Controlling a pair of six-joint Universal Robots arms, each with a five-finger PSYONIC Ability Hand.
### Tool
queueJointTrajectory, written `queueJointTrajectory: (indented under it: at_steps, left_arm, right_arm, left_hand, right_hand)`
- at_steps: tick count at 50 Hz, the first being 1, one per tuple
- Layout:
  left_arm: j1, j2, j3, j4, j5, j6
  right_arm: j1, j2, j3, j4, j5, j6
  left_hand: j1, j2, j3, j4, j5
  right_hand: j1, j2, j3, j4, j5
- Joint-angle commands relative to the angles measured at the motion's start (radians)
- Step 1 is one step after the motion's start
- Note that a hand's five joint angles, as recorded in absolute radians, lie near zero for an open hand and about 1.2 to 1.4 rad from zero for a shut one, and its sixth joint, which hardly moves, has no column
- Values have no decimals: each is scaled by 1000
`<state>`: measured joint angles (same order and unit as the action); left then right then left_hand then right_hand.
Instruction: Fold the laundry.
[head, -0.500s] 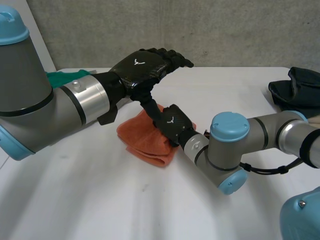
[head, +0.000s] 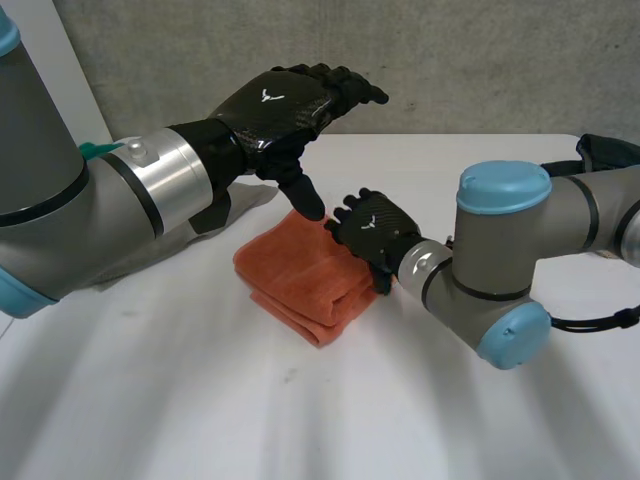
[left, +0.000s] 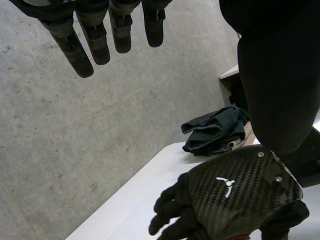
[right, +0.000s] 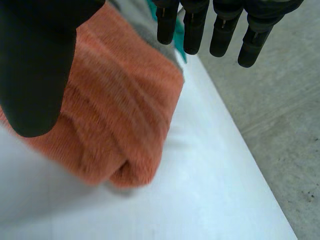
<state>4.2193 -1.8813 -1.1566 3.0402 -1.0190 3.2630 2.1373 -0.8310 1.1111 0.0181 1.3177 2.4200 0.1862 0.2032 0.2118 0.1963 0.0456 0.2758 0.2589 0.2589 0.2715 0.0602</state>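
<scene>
Orange towel (head: 300, 280), table (head: 200, 400) ctr: folded to compact pad, looks done; L hand (head: 285, 105) above its 12 o'clock, fingers straight, empty; R hand (head: 372, 232) at its 3 o'clock, fingers loose, gripping nothing; dark garment (left: 215, 131), table's 2 o'clock, prob. left to fold.

Vs. half a sec ago, the right hand (head: 372, 235) has drawn back from the middle of the orange towel (head: 296, 272) to its right edge and turned. Its fingers (head: 345, 214) now show clear of the thumb of the left hand (head: 280, 103), and more of the towel's top is bared; it seems lifted a bit, but contact w/ the cloth is hard to judge. The right arm's elbow cap (head: 503, 184) has risen and swung right, hiding most of the dark garment (head: 606, 148), while the left hand has edged up and left, w/ less green cloth (head: 93, 151) showing.
</scene>
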Motion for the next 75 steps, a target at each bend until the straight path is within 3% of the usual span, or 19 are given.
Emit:
queueJointTrajectory:
  at_steps: [1,11,33,41,45,48,49,50,55,65,75]
  left_arm:
    - [5,-9,1,0,0,-3]
    - [11,-13,3,0,0,-8]
    - [19,-24,3,5,7,-20]
    - [27,-24,1,5,13,-26]
    - [31,-25,0,9,17,-32]
    - [34,-25,0,14,20,-37]
    - [34,-25,0,14,20,-39]
    - [37,-25,0,15,22,-42]
    - [47,-25,2,17,27,-48]
    - [64,-21,8,19,31,-69]
    - [71,11,6,19,33,-92]
  right_arm:
    - [-17,23,21,34,-63,-59]
    - [-13,81,27,-55,-118,-42]
    - [38,205,-102,-162,-106,-39]
    - [50,260,-188,-170,-64,-32]
    - [56,288,-227,-170,-55,-21]
    - [59,306,-254,-170,-57,-9]
    - [61,309,-260,-170,-57,-2]
    - [61,314,-269,-171,-57,10]
    - [65,311,-289,-194,-51,53]
    - [7,181,-298,-362,135,221]
    - [-206,27,-324,-399,268,283]
  left_hand:
    - [-12,-29,-37,-22,-46]
    - [-12,-29,-37,-22,-46]
    - [-12,-29,-37,-22,-46]
    - [-12,-29,-37,-22,-46]
    - [-12,-29,-37,-22,-46]
    - [-12,-29,-37,-22,-46]
    - [-12,-29,-37,-22,-46]
    - [-12,-29,-37,-22,-46]
    - [-12,-29,-37,-22,-46]
    - [-12,-29,-37,-22,-46]
    - [-12,-29,-37,-22,-46]
  right_hand:
    - [-40,-23,-23,-35,2]
    - [-25,-8,-8,-21,16]
    - [40,57,57,44,81]
    - [160,177,177,164,201]
    - [298,315,315,302,339]
    - [567,584,584,571,608]
    - [690,707,707,695,731]
    - [1095,1112,1112,1100,1137]
    - [1120,1137,1137,1125,1162]
    - [1120,1137,1137,1125,1162]
    - [1120,1137,1137,1125,1162]
